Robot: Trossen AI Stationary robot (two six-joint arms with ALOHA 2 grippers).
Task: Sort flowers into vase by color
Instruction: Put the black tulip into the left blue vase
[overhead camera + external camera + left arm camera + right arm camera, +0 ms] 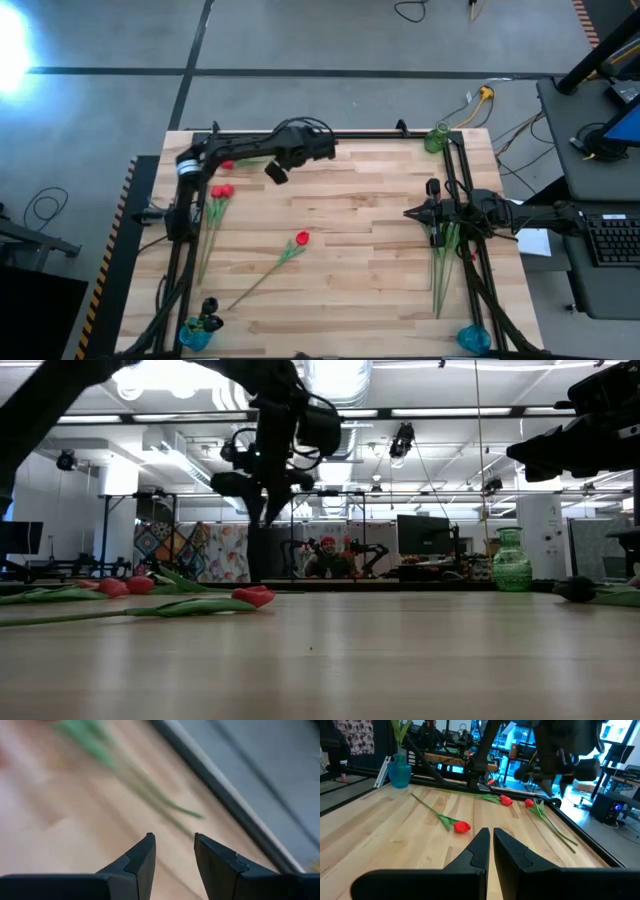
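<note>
High cam straight down, low cam level w/ table (380, 250), wrist cams close; all sharing tabletop.

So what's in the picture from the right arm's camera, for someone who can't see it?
The right hand, shut and empty, hovers over a wooden table. Red flowers lie ahead, a blue vase stands at the far corner, and the left arm hangs above.

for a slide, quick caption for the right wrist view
Shut right gripper faces red tulips on the wooden table, a blue vase at the far corner.
</note>
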